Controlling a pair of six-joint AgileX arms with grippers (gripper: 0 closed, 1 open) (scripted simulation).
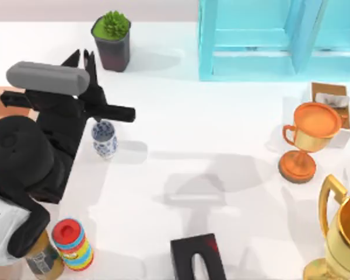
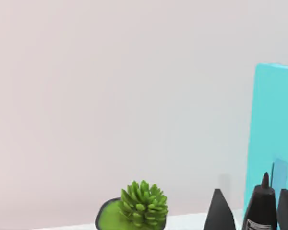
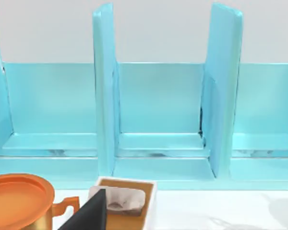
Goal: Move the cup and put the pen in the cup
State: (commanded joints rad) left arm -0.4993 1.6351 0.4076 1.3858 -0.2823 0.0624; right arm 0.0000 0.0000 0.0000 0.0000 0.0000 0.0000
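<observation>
At the left side of the table, I am holding my left gripper raised, pointing toward the potted plant. Its fingers are clamping the pen between them, with the tip poking out beyond. The cup is standing upright on the table just beside the arm's dark body, nearer to me than the gripper's tips. My right gripper is idling near the orange trophy, facing the blue shelf; I cannot tell how it is set.

I am worrying about three things. The cup's mouth is narrow, so a pen arriving tilted or off-centre could catch the rim and topple it. The arm is sitting so close that swinging round could sweep the cup over. And the pen is long against a small cup, so releasing it leaning could tip both.
</observation>
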